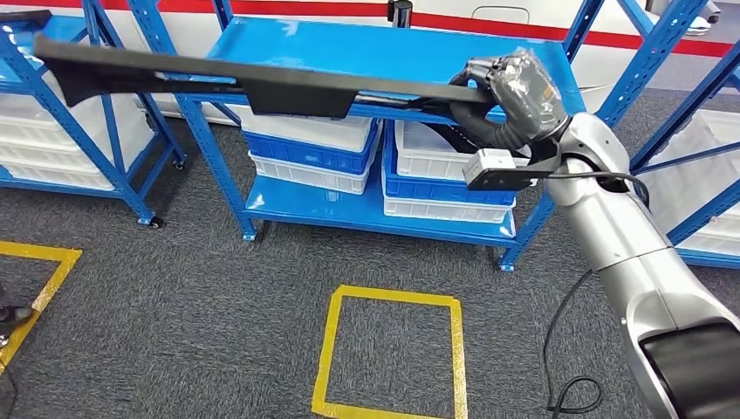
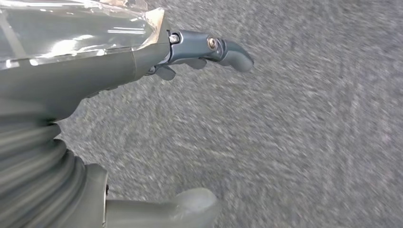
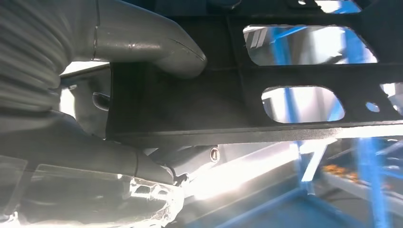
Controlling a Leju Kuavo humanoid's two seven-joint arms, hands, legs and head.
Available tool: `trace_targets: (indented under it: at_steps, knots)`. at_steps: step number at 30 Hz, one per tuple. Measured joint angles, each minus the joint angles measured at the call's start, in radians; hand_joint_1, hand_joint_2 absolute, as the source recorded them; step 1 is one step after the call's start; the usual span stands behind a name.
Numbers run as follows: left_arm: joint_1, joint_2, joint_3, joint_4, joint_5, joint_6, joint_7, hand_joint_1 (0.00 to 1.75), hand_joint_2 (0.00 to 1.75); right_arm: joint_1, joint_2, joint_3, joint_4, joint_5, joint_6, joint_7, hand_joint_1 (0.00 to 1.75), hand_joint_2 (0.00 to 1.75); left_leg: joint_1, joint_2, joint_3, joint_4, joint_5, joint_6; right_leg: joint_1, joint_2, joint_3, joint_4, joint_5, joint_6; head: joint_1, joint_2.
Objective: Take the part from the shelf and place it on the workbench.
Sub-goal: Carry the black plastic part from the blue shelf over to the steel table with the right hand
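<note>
The robot's silver right arm reaches up and forward, its right hand (image 1: 515,87) clasped round one end of a long, flat black metal part with cut-out slots (image 1: 218,77). The part hangs level above the top board of the blue steel shelf (image 1: 366,48). The left hand (image 2: 142,61) hangs over grey carpet (image 2: 309,118), fingers apart, grasping nothing.

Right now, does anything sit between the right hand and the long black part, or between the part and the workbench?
Nothing separates them: the right hand already grips one end of the long black part, held level above the blue shelf. The route to the workbench cannot be judged.
</note>
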Motion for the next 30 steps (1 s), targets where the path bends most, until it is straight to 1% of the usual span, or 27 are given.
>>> trace_targets:
  at_steps: [2, 3, 4, 5, 6, 7, 8, 9, 10, 11, 12, 13, 14, 15, 17, 18, 19, 20, 21, 22, 23, 24, 25, 26, 28, 29, 30]
  knots:
    - [-0.001, 0.003, 0.001, 0.000, -0.002, -0.003, 0.002, 0.00, 1.75, 0.019, -0.006, 0.011, -0.021, -0.004, -0.001, -0.007, 1.75, 1.75, -0.004, 0.002, -0.033, -0.001, 0.028, 0.016, -0.002, 0.003, -0.042, 0.118, -0.094, -0.015, 0.003, 0.000]
    - [-0.001, 0.005, 0.001, 0.000, -0.002, -0.004, 0.002, 0.00, 1.75, 0.026, -0.009, 0.020, -0.030, -0.004, -0.001, -0.009, 1.75, 1.75, -0.006, 0.003, -0.050, -0.001, 0.042, 0.018, -0.002, 0.005, -0.056, 0.186, -0.126, -0.015, 0.004, 0.000]
    - [-0.001, 0.005, 0.001, 0.000, -0.002, -0.006, 0.002, 0.00, 1.75, 0.033, -0.010, 0.028, -0.036, -0.004, -0.002, -0.010, 1.75, 1.75, -0.007, 0.003, -0.068, 0.000, 0.056, 0.018, -0.001, 0.007, -0.058, 0.237, -0.137, -0.010, 0.004, 0.000]
    - [-0.001, 0.006, 0.001, 0.000, -0.003, -0.006, 0.002, 0.00, 1.75, 0.038, -0.011, 0.035, -0.040, -0.002, -0.003, -0.011, 1.75, 1.75, -0.009, 0.004, -0.086, 0.000, 0.070, 0.017, 0.000, 0.009, -0.045, 0.260, -0.128, 0.000, 0.004, 0.000]
    - [-0.001, 0.006, 0.001, 0.000, -0.003, -0.007, 0.002, 0.00, 1.75, 0.042, -0.011, 0.042, -0.044, -0.001, -0.003, -0.011, 1.75, 1.75, -0.010, 0.005, -0.104, 0.001, 0.085, 0.015, 0.001, 0.010, -0.015, 0.250, -0.108, 0.009, 0.004, 0.000]
    - [-0.001, 0.006, 0.001, 0.000, -0.003, -0.007, 0.002, 0.00, 1.75, 0.044, -0.011, 0.047, -0.047, 0.000, -0.004, -0.011, 1.75, 1.75, -0.010, 0.005, -0.119, 0.002, 0.098, 0.012, 0.001, 0.010, 0.033, 0.205, -0.091, 0.014, 0.004, 0.000]
    - [-0.002, 0.006, 0.001, 0.000, -0.003, -0.007, 0.002, 0.00, 1.75, 0.044, -0.011, 0.051, -0.052, 0.001, -0.004, -0.011, 1.75, 1.75, -0.010, 0.005, -0.132, 0.002, 0.111, 0.008, 0.003, 0.010, 0.096, 0.135, -0.089, 0.012, 0.004, 0.000]
    - [-0.002, 0.006, 0.001, 0.000, -0.004, -0.008, 0.002, 0.00, 1.75, 0.043, -0.011, 0.054, -0.058, 0.001, -0.004, -0.012, 1.75, 1.75, -0.012, 0.005, -0.141, 0.003, 0.122, 0.004, 0.007, 0.011, 0.158, 0.054, -0.102, 0.006, 0.004, 0.000]
    - [-0.003, 0.006, 0.001, 0.000, -0.004, -0.008, 0.002, 0.00, 1.75, 0.042, -0.010, 0.056, -0.064, 0.001, -0.005, -0.012, 1.75, 1.75, -0.013, 0.006, -0.146, 0.002, 0.135, -0.002, 0.012, 0.012, 0.202, -0.011, -0.119, -0.002, 0.003, 0.000]
    - [-0.003, 0.006, 0.001, 0.000, -0.004, -0.008, 0.002, 0.00, 1.75, 0.041, -0.010, 0.057, -0.068, 0.001, -0.006, -0.012, 1.75, 1.75, -0.014, 0.006, -0.148, -0.001, 0.146, -0.007, 0.016, 0.013, 0.227, -0.052, -0.132, -0.010, 0.002, 0.000]
    - [-0.002, 0.007, 0.001, 0.000, -0.004, -0.008, 0.002, 0.00, 1.75, 0.040, -0.010, 0.058, -0.071, 0.000, -0.007, -0.012, 1.75, 1.75, -0.014, 0.006, -0.150, -0.006, 0.159, -0.014, 0.019, 0.014, 0.229, -0.071, -0.133, -0.016, 0.000, 0.000]
    - [-0.002, 0.008, 0.002, 0.000, -0.004, -0.008, 0.002, 0.00, 1.75, 0.039, -0.010, 0.060, -0.071, -0.001, -0.008, -0.012, 1.75, 1.75, -0.011, 0.004, -0.153, -0.009, 0.164, -0.020, 0.013, 0.012, 0.219, -0.069, -0.124, -0.023, 0.000, 0.000]
    - [0.000, 0.009, 0.002, 0.000, -0.004, -0.009, 0.002, 0.00, 1.75, 0.039, -0.010, 0.062, -0.071, -0.001, -0.009, -0.012, 1.75, 1.75, -0.008, 0.002, -0.159, -0.001, 0.147, -0.026, 0.009, 0.011, 0.213, -0.070, -0.112, -0.034, -0.001, 0.000]
    - [0.002, 0.010, 0.003, 0.000, -0.004, -0.010, 0.002, 0.00, 1.75, 0.039, -0.010, 0.064, -0.071, 0.000, -0.011, -0.012, 1.75, 1.75, -0.006, 0.001, -0.168, 0.022, 0.109, -0.031, 0.005, 0.009, 0.204, -0.072, -0.098, -0.045, -0.002, 0.000]
    - [0.004, 0.010, 0.005, 0.001, -0.004, -0.010, 0.002, 0.00, 1.75, 0.039, -0.010, 0.065, -0.071, 0.003, -0.015, -0.012, 1.75, 1.75, -0.002, -0.001, -0.194, 0.129, -0.005, -0.040, 0.005, 0.007, 0.179, -0.071, -0.069, -0.060, -0.003, 0.000]
    - [0.004, 0.011, 0.005, 0.001, -0.004, -0.010, 0.001, 0.00, 1.75, 0.040, -0.011, 0.066, -0.071, 0.003, -0.017, -0.012, 1.75, 1.75, -0.001, -0.001, -0.205, 0.198, -0.045, -0.046, 0.006, 0.007, 0.163, -0.070, -0.055, -0.062, -0.003, 0.000]
    - [0.004, 0.011, 0.006, 0.001, -0.004, -0.011, 0.000, 0.00, 1.75, 0.040, -0.013, 0.067, -0.071, 0.001, -0.018, -0.012, 1.75, 1.75, 0.000, -0.001, -0.210, 0.255, -0.059, -0.050, 0.007, 0.007, 0.146, -0.069, -0.042, -0.061, -0.004, 0.000]
    - [0.004, 0.011, 0.006, 0.001, -0.004, -0.012, -0.002, 0.00, 1.75, 0.041, -0.015, 0.068, -0.071, -0.002, -0.019, -0.012, 1.75, 1.75, 0.003, -0.001, -0.203, 0.287, -0.049, -0.054, 0.007, 0.007, 0.130, -0.067, -0.030, -0.058, -0.004, 0.000]
    - [0.004, 0.012, 0.007, 0.001, -0.004, -0.012, -0.004, 0.00, 1.75, 0.042, -0.018, 0.069, -0.071, -0.006, -0.020, -0.012, 1.75, 1.75, 0.006, 0.000, -0.181, 0.287, -0.024, -0.057, 0.007, 0.006, 0.116, -0.065, -0.021, -0.054, -0.004, 0.000]
    - [0.004, 0.012, 0.007, 0.001, -0.003, -0.013, -0.007, 0.00, 1.75, 0.042, -0.022, 0.070, -0.071, -0.009, -0.021, -0.012, 1.75, 1.75, 0.010, 0.000, -0.142, 0.253, 0.001, -0.059, 0.006, 0.006, 0.102, -0.061, -0.012, -0.050, -0.004, 0.000]
    - [0.004, 0.012, 0.008, 0.000, -0.003, -0.013, -0.008, 0.00, 1.75, 0.042, -0.024, 0.071, -0.072, -0.011, -0.022, -0.012, 1.75, 1.75, 0.014, -0.001, -0.092, 0.195, 0.008, -0.059, 0.005, 0.006, 0.091, -0.056, -0.006, -0.045, -0.004, 0.000]
    - [0.004, 0.012, 0.009, 0.000, -0.003, -0.013, -0.010, 0.00, 1.75, 0.041, -0.027, 0.071, -0.072, -0.011, -0.024, -0.012, 1.75, 1.75, 0.014, -0.003, -0.041, 0.126, 0.002, -0.058, 0.006, 0.005, 0.080, -0.050, 0.000, -0.039, -0.003, 0.000]
    - [0.003, 0.013, 0.011, 0.000, -0.003, -0.013, -0.010, 0.00, 1.75, 0.040, -0.029, 0.072, -0.072, -0.009, -0.027, -0.012, 1.75, 1.75, 0.013, -0.004, -0.004, 0.070, -0.011, -0.055, 0.007, 0.004, 0.072, -0.046, 0.007, -0.032, -0.003, 0.000]
    - [0.003, 0.013, 0.012, 0.001, -0.003, -0.013, -0.011, 0.00, 1.75, 0.039, -0.030, 0.073, -0.073, -0.007, -0.030, -0.012, 1.75, 1.75, 0.010, -0.006, 0.017, 0.031, -0.025, -0.051, 0.008, 0.003, 0.065, -0.044, 0.014, -0.024, -0.002, 0.000]
    - [0.002, 0.014, 0.015, 0.001, -0.003, -0.013, -0.011, 0.00, 1.75, 0.037, -0.031, 0.076, -0.069, -0.002, -0.035, -0.012, 1.75, 1.75, 0.003, -0.005, 0.014, 0.006, -0.019, -0.034, 0.009, 0.003, 0.050, -0.044, 0.030, -0.007, 0.000, 0.000]
    - [0.002, 0.014, 0.016, 0.001, -0.003, -0.013, -0.011, 0.00, 1.75, 0.037, -0.031, 0.078, -0.066, 0.000, -0.035, -0.012, 1.75, 1.75, 0.001, -0.003, 0.006, 0.001, -0.008, -0.021, 0.007, 0.004, 0.039, -0.036, 0.023, -0.004, 0.000, 0.000]
    - [0.002, 0.014, 0.016, 0.001, -0.002, -0.013, -0.010, 0.00, 1.75, 0.037, -0.031, 0.078, -0.063, 0.001, -0.035, -0.012, 1.75, 1.75, 0.000, 0.000, -0.005, -0.004, 0.004, -0.007, 0.006, 0.005, 0.023, -0.014, 0.001, -0.006, 0.002, 0.000]
